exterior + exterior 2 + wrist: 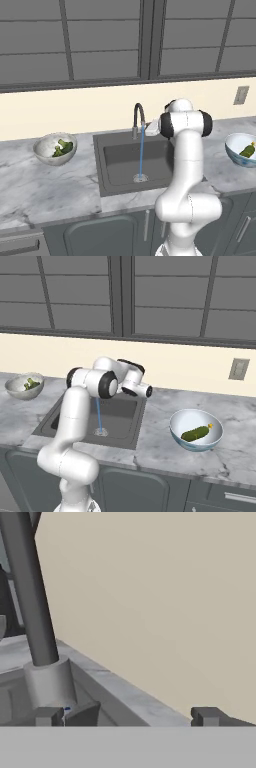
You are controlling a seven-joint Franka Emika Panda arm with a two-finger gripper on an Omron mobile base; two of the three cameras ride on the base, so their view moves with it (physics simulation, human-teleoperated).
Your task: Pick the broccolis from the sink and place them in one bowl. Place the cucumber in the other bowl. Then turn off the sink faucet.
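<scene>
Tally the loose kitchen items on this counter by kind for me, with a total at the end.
Bowls: 2, the speckled bowl and the blue-rimmed bowl
Broccolis: green clumps in the speckled bowl; too small to separate, likely 2
Cucumber: 1, lying in the blue-rimmed bowl
Total: 5 if the broccoli count holds

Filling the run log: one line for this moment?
broccolis: speckled bowl | cucumber: blue-rimmed bowl | faucet: running | pincer: open by faucet

Kitchen, marble counter (30, 185), sink (117, 165), faucet (138, 116), cabinets (100, 237)
</scene>
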